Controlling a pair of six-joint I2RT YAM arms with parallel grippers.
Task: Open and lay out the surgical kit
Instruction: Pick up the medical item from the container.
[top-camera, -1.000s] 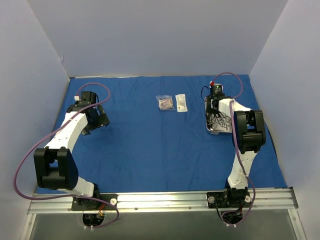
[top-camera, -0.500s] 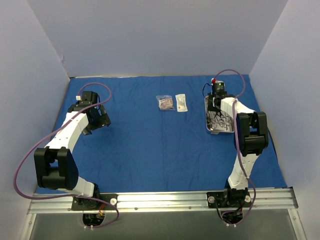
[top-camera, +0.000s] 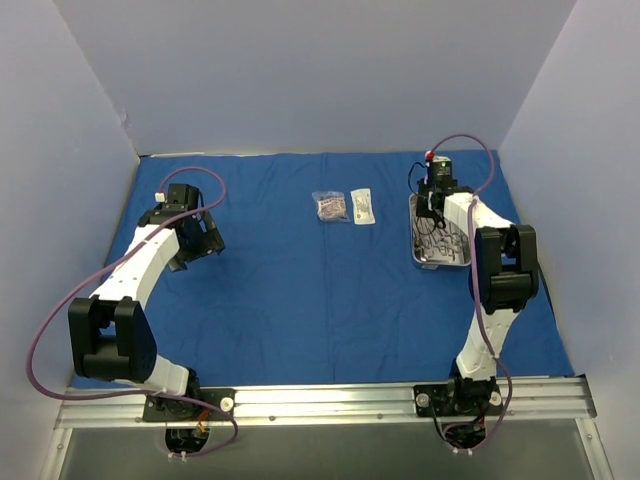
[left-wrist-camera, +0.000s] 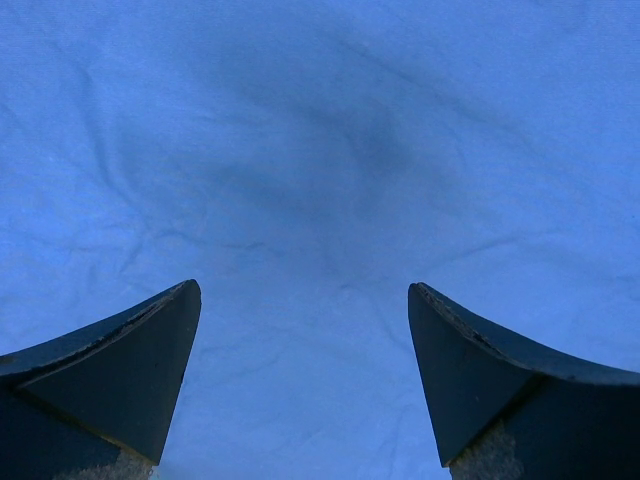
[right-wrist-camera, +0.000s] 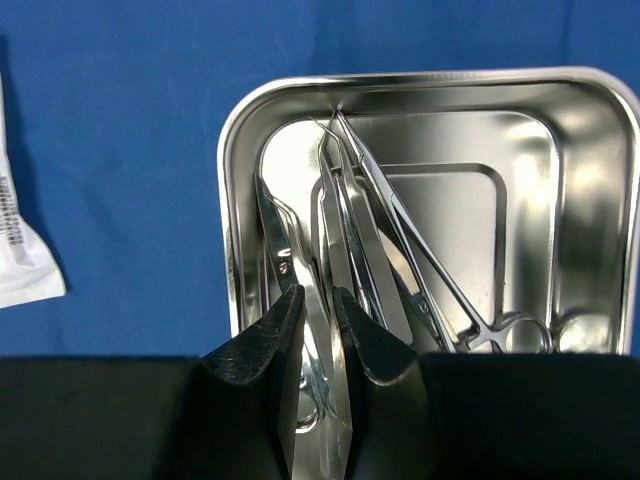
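Cloth fills most of what we see: the large royal-blue cloth wrap (top-camera: 300, 290) lies opened flat under both arms, faintly creased. Toward its far right side sits the small rectangular steel tray (right-wrist-camera: 420, 78). Inside it we count several slim steel instruments (right-wrist-camera: 275, 230) lying lengthwise in a loose bundle, among them pointed tweezers (right-wrist-camera: 350, 235) and a scissor-like clamp with ring handles (right-wrist-camera: 445, 290). The right gripper (right-wrist-camera: 318, 292) hangs over the far end of the tray with its black fingers (right-wrist-camera: 255, 350) drawn close, only a narrow slot between them. A flat steel strip (right-wrist-camera: 320, 400) shows in that slot, but we cannot tell whether the fingers pinch it or merely straddle it. Left of the tray and apart from it, two packets lie side by side on the cloth: a clear packet with reddish-brown contents (top-camera: 329, 206) and a narrow white packet (top-camera: 362, 205) with dark print. The left gripper (left-wrist-camera: 300, 290) is well away on the left side, its fingers spread wide over bare blue cloth and holding nothing.
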